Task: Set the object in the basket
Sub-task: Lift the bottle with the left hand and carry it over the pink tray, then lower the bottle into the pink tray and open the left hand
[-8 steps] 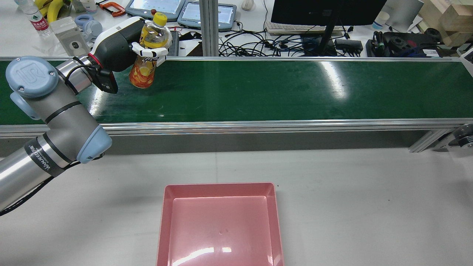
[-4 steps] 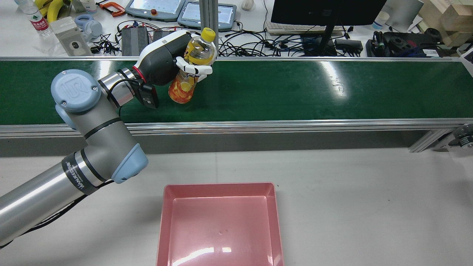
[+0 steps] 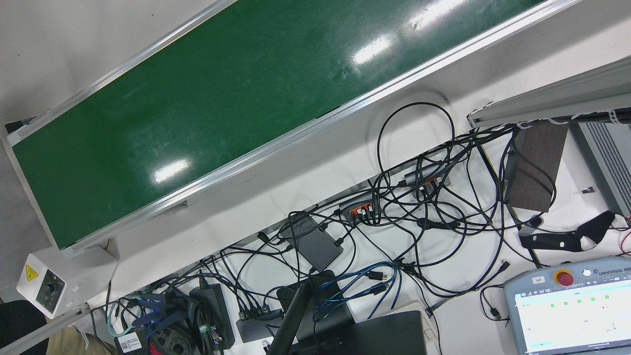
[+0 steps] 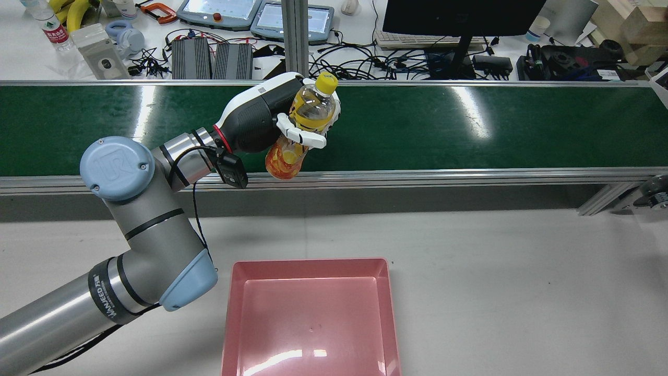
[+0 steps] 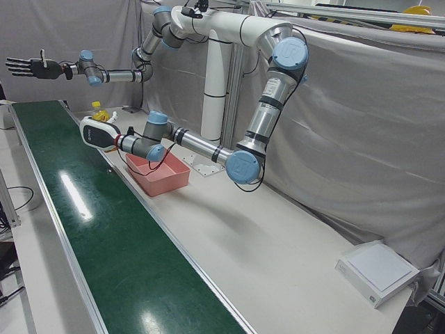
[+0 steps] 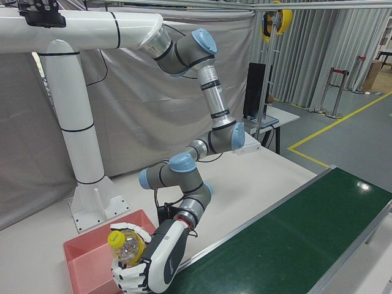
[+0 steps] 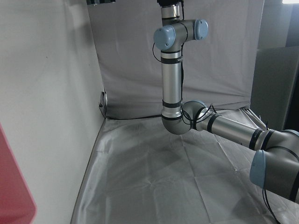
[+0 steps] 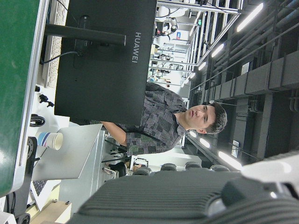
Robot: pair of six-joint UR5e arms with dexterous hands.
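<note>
One green conveyor belt (image 4: 417, 130) runs the full width of the station, and on the near side of it lies one grey table (image 4: 496, 292). Two arms show: the left arm (image 4: 135, 209) reaches from the table side over the belt's near rail, and the right arm (image 5: 111, 73) stretches out high above the far end of the belt in the left-front view. One pink basket (image 4: 310, 318) sits on the table, just in front of the belt's rail, with nothing in it. One black monitor (image 4: 459, 15) stands behind the belt among a tangle of cables, and one person (image 8: 163, 123) shows behind it in the right hand view. The left hand (image 4: 271, 117) is clamped around an orange-drink bottle with a yellow cap, held tilted in the air above the belt's near edge, with white fingers (image 4: 302, 137) wrapped across its middle. The bottle is clear of the belt and well apart from the basket. The right hand (image 5: 24, 67) holds nothing, its fingers spread apart.
</note>
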